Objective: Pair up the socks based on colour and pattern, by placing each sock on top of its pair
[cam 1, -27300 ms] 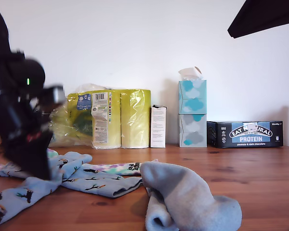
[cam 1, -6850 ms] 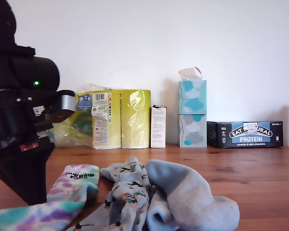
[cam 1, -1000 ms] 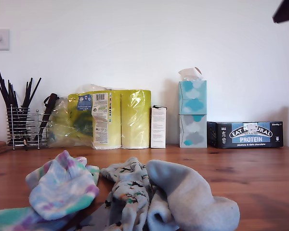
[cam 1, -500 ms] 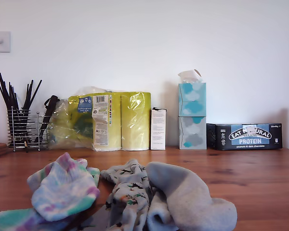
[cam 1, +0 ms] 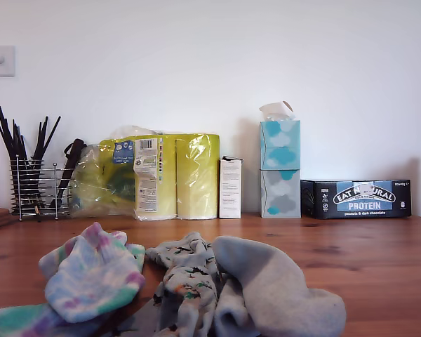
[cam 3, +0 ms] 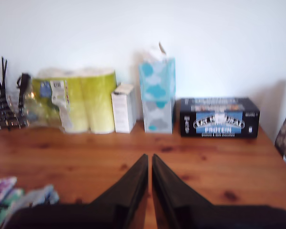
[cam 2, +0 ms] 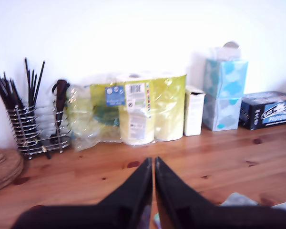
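Near the front of the wooden table [cam 1: 379, 260], a pastel tie-dye sock [cam 1: 91, 281] lies bunched on top of another tie-dye one in the exterior view's lower left. Beside it are crumpled blue-grey animal-print socks [cam 1: 189, 277], then the plain light-blue socks [cam 1: 281, 291] in a heap. Neither arm appears in the exterior view. My first gripper [cam 2: 153, 160] is shut on nothing, held above the table, with a bit of light-blue sock [cam 2: 236, 199] beside its fingers. My second gripper [cam 3: 149, 156] is also shut and empty, with the tie-dye socks [cam 3: 2, 188] off to one side.
Along the back wall stand a wire rack of dark utensils [cam 1: 31, 179], a yellow toilet-roll pack [cam 1: 158, 174], a small white carton [cam 1: 230, 185], two stacked tissue boxes [cam 1: 280, 167] and a dark protein-bar box [cam 1: 356, 197]. Bare wood stretches across the exterior view's right.
A dark arm part left the exterior view's upper right corner. Since the older frames, an arm withdrew and the tie-dye sock now lies folded on its pair.
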Tool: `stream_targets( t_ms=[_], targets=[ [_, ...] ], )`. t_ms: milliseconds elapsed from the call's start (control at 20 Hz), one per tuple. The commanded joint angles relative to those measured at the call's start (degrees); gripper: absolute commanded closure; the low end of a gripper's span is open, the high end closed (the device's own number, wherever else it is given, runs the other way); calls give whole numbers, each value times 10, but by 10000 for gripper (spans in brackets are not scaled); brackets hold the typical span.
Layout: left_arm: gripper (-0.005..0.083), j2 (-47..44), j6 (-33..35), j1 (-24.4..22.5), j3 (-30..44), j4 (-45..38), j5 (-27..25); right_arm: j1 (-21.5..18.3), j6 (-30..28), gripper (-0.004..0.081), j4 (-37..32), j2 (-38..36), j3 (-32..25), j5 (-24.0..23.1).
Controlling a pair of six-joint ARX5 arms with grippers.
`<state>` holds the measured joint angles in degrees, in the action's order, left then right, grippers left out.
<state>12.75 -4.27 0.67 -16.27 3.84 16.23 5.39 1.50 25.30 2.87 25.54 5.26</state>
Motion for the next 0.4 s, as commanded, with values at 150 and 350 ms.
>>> stream_targets(
  t_ms=[150,350],
  targets=[
    [792,2,-2,1,2,29,0,2,0,781,73,5,-3,2],
    [792,2,-2,1,2,82,-1,2,0,781,88,6,-3,2]
  ],
)
